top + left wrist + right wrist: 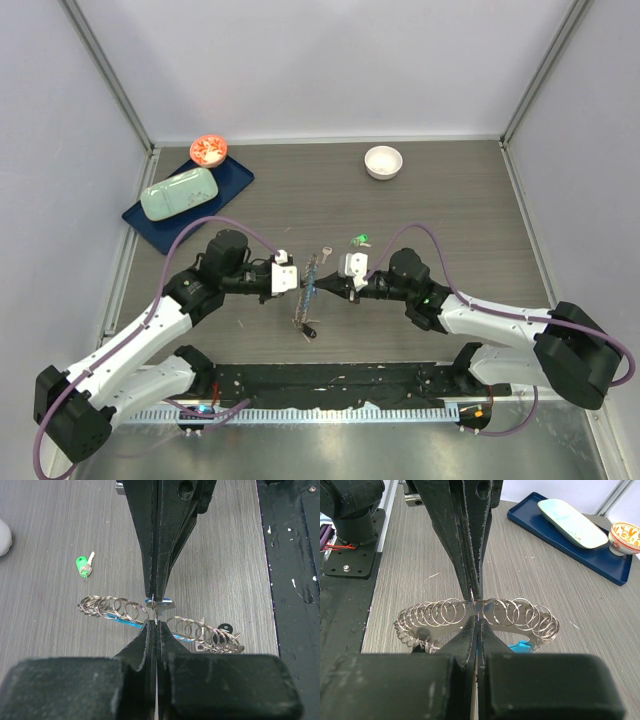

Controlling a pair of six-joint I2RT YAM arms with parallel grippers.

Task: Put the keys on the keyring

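Observation:
The keyring hangs between my two grippers at mid-table. It is a row of several silver rings along a curved light-blue strip. It also shows in the right wrist view. My left gripper is shut on the keyring's middle. My right gripper faces it, tip to tip, shut on a small blue-headed key pressed against the rings. A green key and a silver key lie on the table. A black key hangs from the ring's end.
A white bowl stands at the back right. A blue tray with a pale green dish sits at the back left, with a red bowl at its far corner. Grey walls stand on three sides.

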